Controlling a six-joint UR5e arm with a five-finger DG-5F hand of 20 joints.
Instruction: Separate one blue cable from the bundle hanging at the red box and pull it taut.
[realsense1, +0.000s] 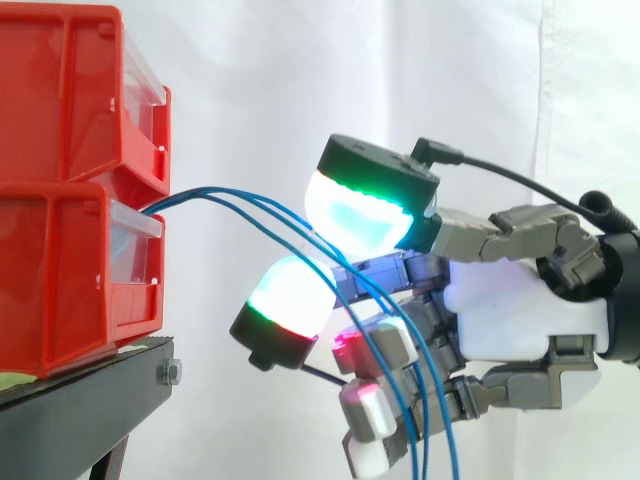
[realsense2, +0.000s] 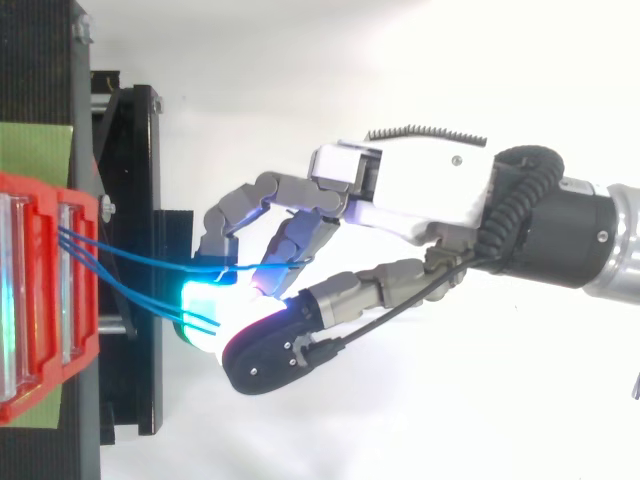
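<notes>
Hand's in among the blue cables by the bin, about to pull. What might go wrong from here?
1. In the side view three cables run through the hand close together, so a pull may take more than one.
2. Below the hand they hang slack and could snag on it.
3. They come out of the lower bin's drawer; a hard pull might slide the drawer out or shift the bin on the stand.

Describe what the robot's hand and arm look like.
The hand has a white palm shell and grey segmented fingers. Its pads are thick domes with black caps, glowing white and cyan with green and red rims. The arm is black at the wrist, then silver.
</notes>
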